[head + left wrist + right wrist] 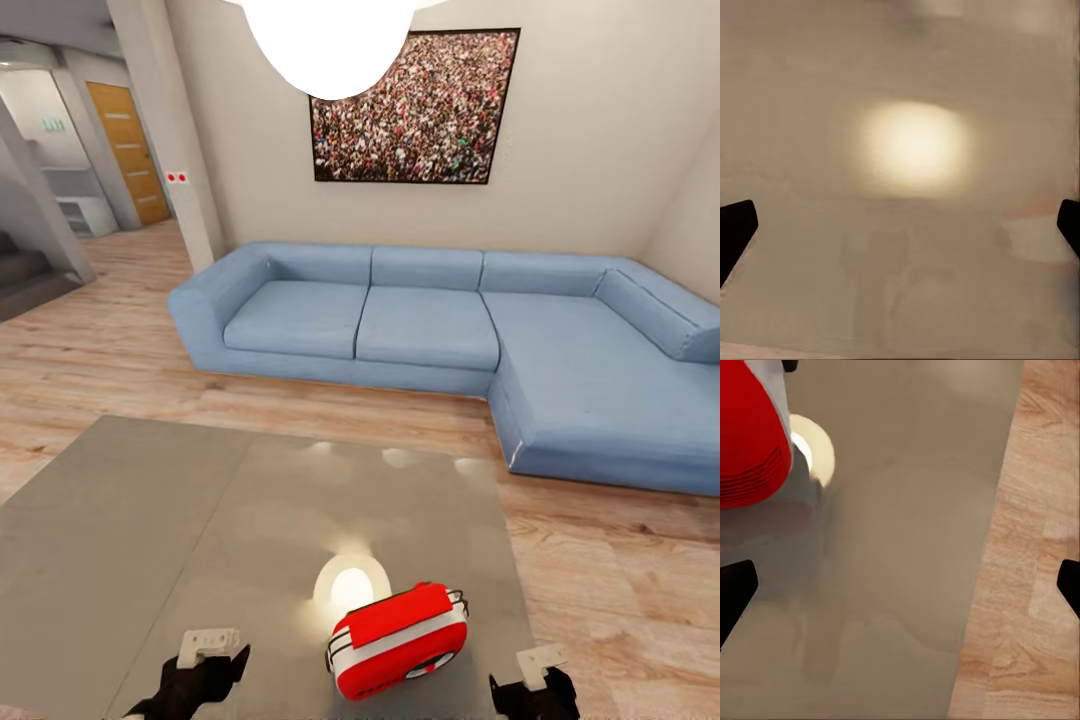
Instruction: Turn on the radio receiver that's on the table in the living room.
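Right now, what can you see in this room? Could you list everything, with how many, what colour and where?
radio: one, red with a white band, on the near part of the table, between the two hands
table: one, glossy grey-beige, low, right in front, reflecting the lamp
sofa: one, blue, L-shaped, beyond the table against the wall
picture: one, dark-framed crowd photo, on the beige wall above the sofa
lamp: one, white, hanging overhead
floor: light wood, around the table
door: one, orange-brown wood, far left, down the hallway
left hand: one, black with a white part on top, above the table, open
right hand: one, black with a white part on top, near the table's right edge, open
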Tool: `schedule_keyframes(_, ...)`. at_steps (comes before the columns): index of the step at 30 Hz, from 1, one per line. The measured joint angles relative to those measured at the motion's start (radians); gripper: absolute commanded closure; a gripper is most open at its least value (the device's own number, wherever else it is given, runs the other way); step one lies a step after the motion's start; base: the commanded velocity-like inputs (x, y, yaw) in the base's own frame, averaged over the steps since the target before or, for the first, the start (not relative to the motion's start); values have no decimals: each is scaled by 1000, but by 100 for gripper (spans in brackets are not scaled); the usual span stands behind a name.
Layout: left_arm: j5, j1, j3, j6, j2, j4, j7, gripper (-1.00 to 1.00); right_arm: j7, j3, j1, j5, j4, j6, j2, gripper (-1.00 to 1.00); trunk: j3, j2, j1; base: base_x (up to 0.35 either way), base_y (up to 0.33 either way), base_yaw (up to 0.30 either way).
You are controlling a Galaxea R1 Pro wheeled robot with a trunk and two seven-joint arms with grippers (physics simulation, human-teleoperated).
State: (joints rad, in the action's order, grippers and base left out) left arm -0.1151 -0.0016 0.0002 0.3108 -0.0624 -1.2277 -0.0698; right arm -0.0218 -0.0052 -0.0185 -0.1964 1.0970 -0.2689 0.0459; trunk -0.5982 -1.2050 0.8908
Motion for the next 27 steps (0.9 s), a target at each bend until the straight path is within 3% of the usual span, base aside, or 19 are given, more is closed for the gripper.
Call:
schedule_keyframes(5, 1, 0, 3, 26, -3, -47, -4, -100, -2, -5, 0, -45, 67, -5, 1, -100, -8, 0, 0, 0, 0, 0)
schedule_keyframes(11, 12, 0, 4, 40, -21, -93, -89, -100, -2, -7, 5, -60, 109, -18, 2, -100, -18, 0, 0, 0, 0, 0)
schedule_keyframes(13, 16, 0, 5, 42, -34, -107, -112, -100, -2, -7, 5, -61, 112, -21, 2, -100, -21, 0, 0, 0, 0, 0)
schedule_keyframes(15, 19, 0, 6, 43, -65, -117, -129, -100, -1, -8, 4, -61, 113, -24, 3, -100, -24, 0, 0, 0, 0, 0)
schedule_keyframes(22, 20, 0, 5, 30, -85, -64, -136, -100, 7, -10, -8, -57, 109, -52, 8, -100, -36, 0, 0, 0, 0, 0)
schedule_keyframes(27, 60, 0, 4, 27, -84, -47, -134, -100, 9, -13, -49, -53, 90, -61, 8, -100, -44, 0, 0, 0, 0, 0)
